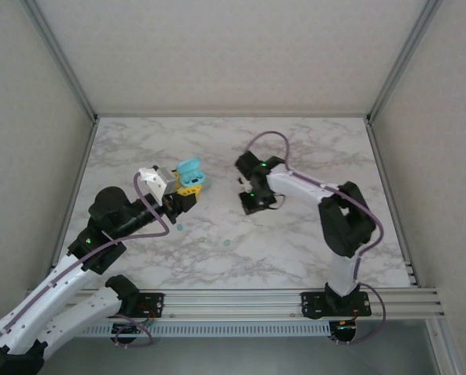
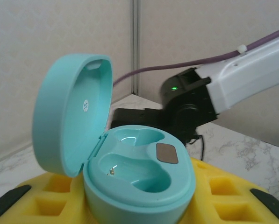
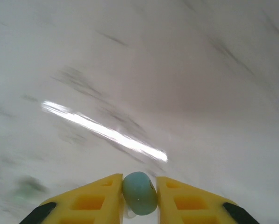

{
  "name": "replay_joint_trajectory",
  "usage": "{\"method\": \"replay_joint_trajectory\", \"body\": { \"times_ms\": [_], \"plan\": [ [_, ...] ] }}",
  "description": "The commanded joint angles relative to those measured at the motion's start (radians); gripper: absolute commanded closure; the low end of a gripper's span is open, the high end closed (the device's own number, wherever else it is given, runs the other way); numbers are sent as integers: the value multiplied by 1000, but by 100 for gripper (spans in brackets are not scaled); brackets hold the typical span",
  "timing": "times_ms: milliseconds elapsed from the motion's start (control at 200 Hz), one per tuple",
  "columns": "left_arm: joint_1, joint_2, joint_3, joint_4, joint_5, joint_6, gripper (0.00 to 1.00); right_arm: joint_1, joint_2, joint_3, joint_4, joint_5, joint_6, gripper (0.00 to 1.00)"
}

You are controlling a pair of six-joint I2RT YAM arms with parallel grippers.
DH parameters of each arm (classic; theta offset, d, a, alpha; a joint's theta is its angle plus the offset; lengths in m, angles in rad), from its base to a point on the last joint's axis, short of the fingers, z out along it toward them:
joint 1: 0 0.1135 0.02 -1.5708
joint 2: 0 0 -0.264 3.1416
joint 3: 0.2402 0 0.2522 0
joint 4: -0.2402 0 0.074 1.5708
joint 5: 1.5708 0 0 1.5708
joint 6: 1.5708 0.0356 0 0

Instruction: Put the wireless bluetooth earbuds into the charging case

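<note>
- Between the yellow fingers (image 2: 41,198) of my left pincer (image 1: 187,188) sits the teal case (image 2: 139,186), clamped by its base and held up off the table (image 1: 311,148).
- On the case's back side the lid (image 2: 71,116) stands hinged open, and its two wells (image 2: 130,165) face up, uncovered.
- Right of the case, well apart, my right pincer (image 1: 254,205) is drawn narrow on one pale teal bud (image 3: 139,192), pinched between its yellow pads (image 3: 95,198) over blurred marble.
- Nearer my bases than the case, a few tiny loose buds (image 1: 179,227) lie on the table, apart from one another.
</note>
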Motion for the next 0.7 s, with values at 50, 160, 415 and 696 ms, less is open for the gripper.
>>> {"method": "replay_joint_trajectory", "body": {
  "times_ms": [50, 160, 415, 696],
  "plan": [
    [0, 16, 26, 66, 32, -24, 86, -80, -101, -212, 60, 45, 105, 76],
    [0, 30, 29, 74, 46, -29, 86, -109, -117, -274, 78, 48, 131, 76],
    [0, 27, 33, 61, 43, -32, 86, -121, -85, -300, 143, -38, 159, 69],
    [0, 34, 31, 63, 44, -36, 86, -121, -131, -289, 137, -97, 177, 64]
  ]
}}
